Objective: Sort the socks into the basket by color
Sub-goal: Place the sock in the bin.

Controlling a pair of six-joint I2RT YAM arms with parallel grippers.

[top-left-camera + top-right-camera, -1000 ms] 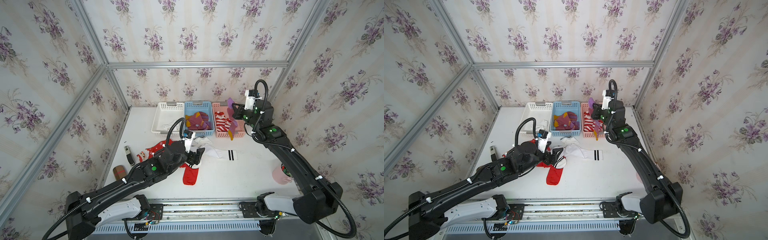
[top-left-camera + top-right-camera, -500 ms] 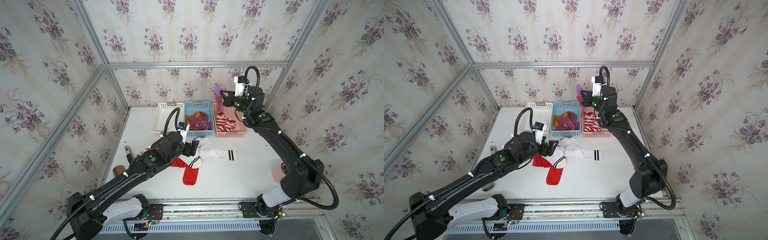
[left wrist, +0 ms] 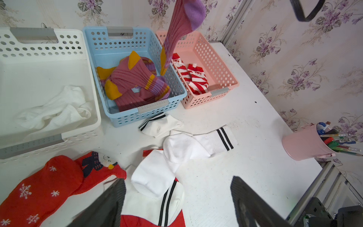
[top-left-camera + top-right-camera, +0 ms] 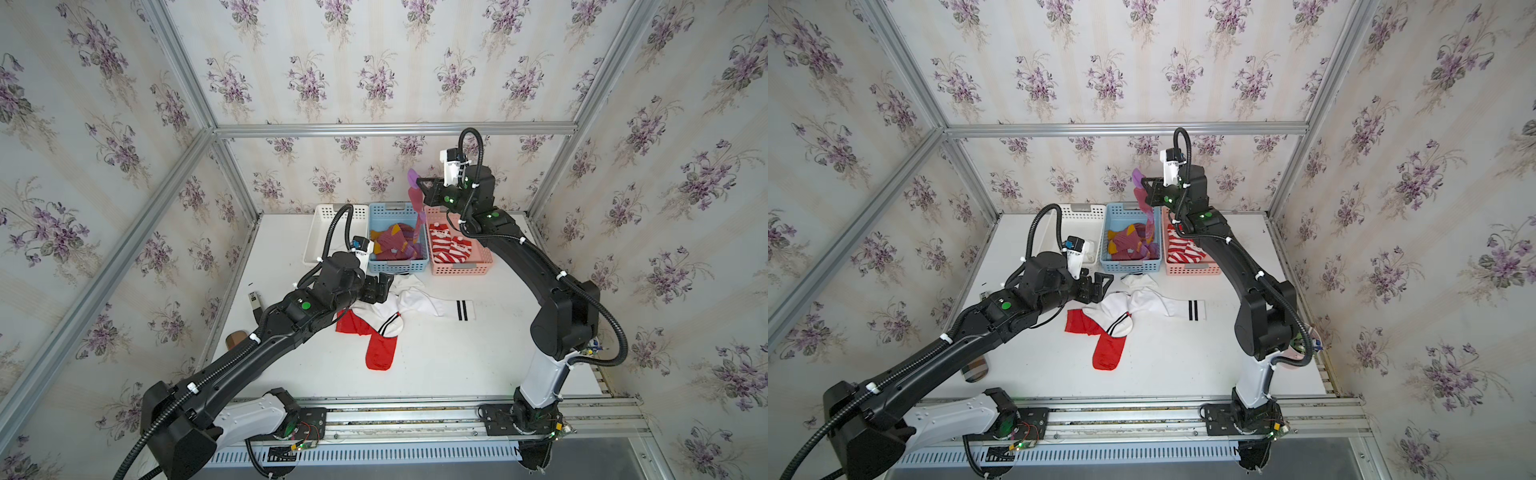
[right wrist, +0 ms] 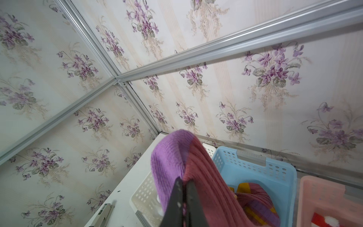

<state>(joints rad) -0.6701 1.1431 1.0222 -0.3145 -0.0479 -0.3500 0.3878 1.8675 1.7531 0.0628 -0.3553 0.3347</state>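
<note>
Pinching the maroon sock [image 3: 176,29] above the blue basket [image 4: 397,266], your right gripper [image 4: 420,185] is clamped tight; your left gripper [image 4: 1102,284] gapes wide over white socks [image 4: 419,301] on the table [image 4: 457,365].

Right hand [image 4: 1145,188]: raised above the baskets, jaws pinched on a maroon-purple sock [image 4: 1139,198] near its lilac end.
Maroon-purple sock: hangs down, its lower end over the blue basket [image 4: 1131,266].
Blue basket: holds maroon and mustard socks [image 4: 1128,245]; stands between the white basket [image 4: 1081,216] and the pink basket [image 4: 1192,270].
Pink basket: red-white striped socks [image 4: 1185,254] inside.
Left hand [image 4: 1102,287]: jaws spread wide, empty, high over the white socks [image 4: 1144,303].
Worktop [image 4: 1183,365]: the black-striped white socks lie partly over red socks [image 4: 1106,353].
</note>
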